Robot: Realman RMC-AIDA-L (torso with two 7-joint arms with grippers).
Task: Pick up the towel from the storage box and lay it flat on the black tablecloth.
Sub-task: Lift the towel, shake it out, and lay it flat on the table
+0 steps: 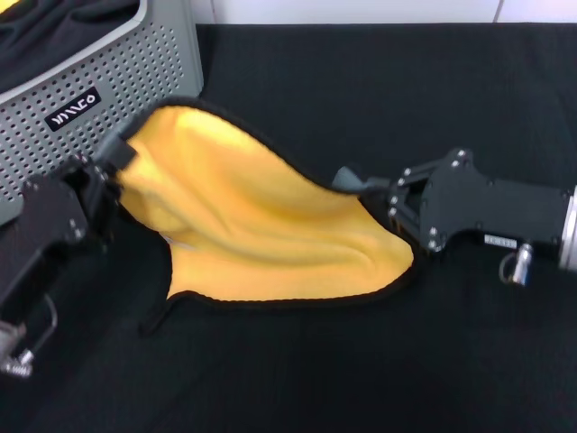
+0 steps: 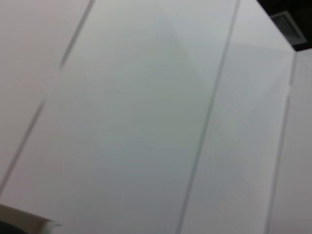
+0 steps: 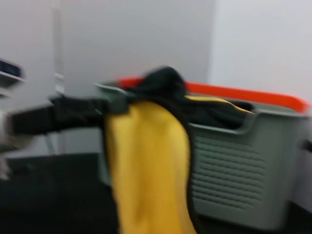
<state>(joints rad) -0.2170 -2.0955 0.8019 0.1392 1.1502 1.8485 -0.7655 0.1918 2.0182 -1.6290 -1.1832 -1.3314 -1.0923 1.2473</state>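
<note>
Two arms: both hold one towel, stretched between them above a black surface.
Surface: the black tablecloth (image 1: 379,99), plain matte weave, covers the whole work area; a pale wall strip runs along its far edge at 12 o'clock.
Room: the left wrist view shows only white wall panels (image 2: 146,117) with thin seams and a dark vent at one corner; the right wrist view shows pale walls behind the box.
Storage box: the storage box (image 1: 135,81), light grey with perforated walls, sits at 10 o'clock in the head view, with dark fabric inside.
Writing: a small black logo plate (image 1: 73,109) with white lettering on the box wall; the letters cannot be read.
Left gripper: the left gripper (image 1: 110,171), at 9 o'clock, is clamped on the towel's near-box corner.
Towel: the towel (image 1: 243,216), yellow-orange plush with black edge trim, is out of the box, spread at centre, its lower edge sagging onto the cloth toward 7 o'clock.
Right gripper: the right gripper (image 1: 374,189), at 3 o'clock, pinches the towel's opposite corner.
Right wrist view: the towel (image 3: 146,165) hangs in a yellow fold before the storage box (image 3: 234,165), which shows an orange band (image 3: 243,92) along its rim.
</note>
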